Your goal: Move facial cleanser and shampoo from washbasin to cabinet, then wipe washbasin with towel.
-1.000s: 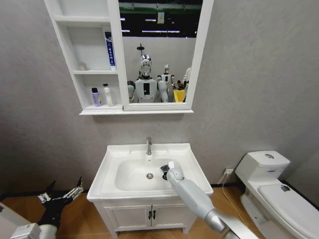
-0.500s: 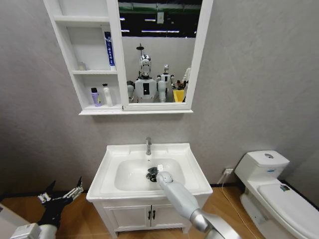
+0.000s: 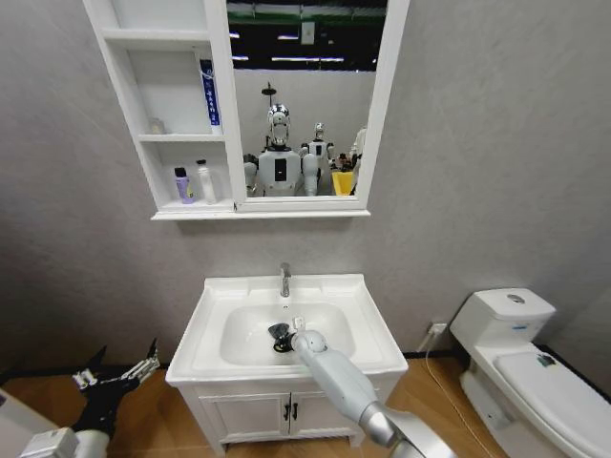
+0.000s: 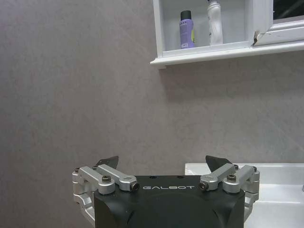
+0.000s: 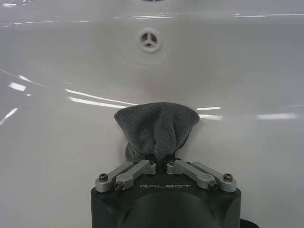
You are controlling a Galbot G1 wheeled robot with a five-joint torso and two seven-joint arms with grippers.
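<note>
From my head, my right gripper (image 3: 280, 336) presses the towel (image 3: 278, 333) into the washbasin (image 3: 368, 315) bowl, two bottles (image 3: 194, 184) already shelved in the cabinet (image 3: 124, 91) above. My left gripper (image 4: 163, 166) hangs spread, beside the vanity. At my right wrist, fingers clench the towel just short of the overflow hole (image 5: 150, 39); wiping appears underway.

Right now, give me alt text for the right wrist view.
The right gripper is shut on the towel, a dark grey cloth pressed against the white bowl of the washbasin. The overflow hole sits in the bowl wall beyond it.
</note>
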